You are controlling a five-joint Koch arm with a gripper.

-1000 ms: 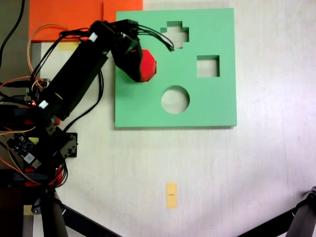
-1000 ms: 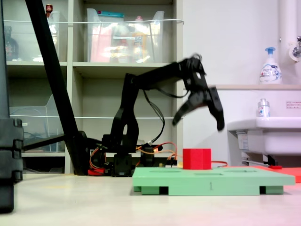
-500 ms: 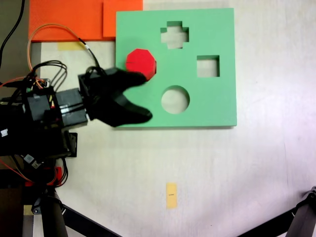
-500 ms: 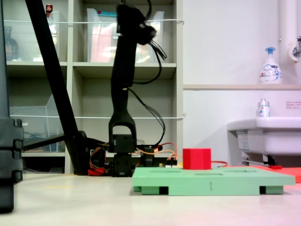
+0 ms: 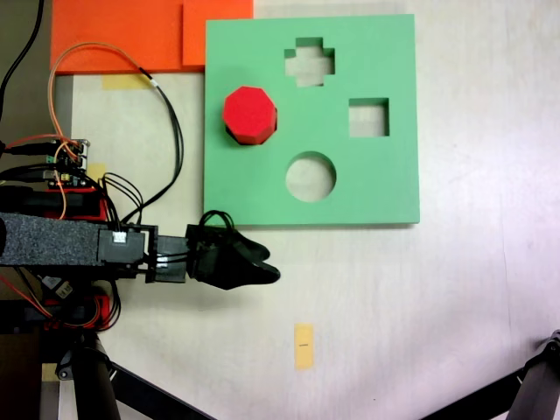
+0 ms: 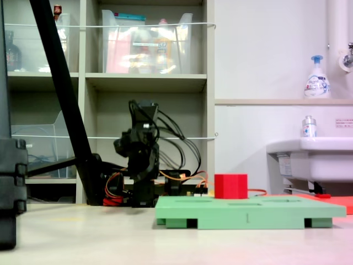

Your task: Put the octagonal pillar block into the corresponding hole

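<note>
One red block (image 5: 249, 114) is seen standing on the green board (image 5: 367, 188), proud of its surface in the second exterior view, so whether it is seated in the hole cannot be told. Three other cutouts lie open: cross, square, round. The gripper (image 5: 254, 265) is parked off the board, apparently closed and empty. Pressing down is judged the next need. Both pieces look like matte foam.

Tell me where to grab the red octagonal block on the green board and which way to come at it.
Grip the octagonal pillar block across two opposite flat side faces, on the part standing proud of the green foam board, as the second exterior view shows. Come straight down from above: it stands upright with nothing over it, and the gripper is off the board.
</note>
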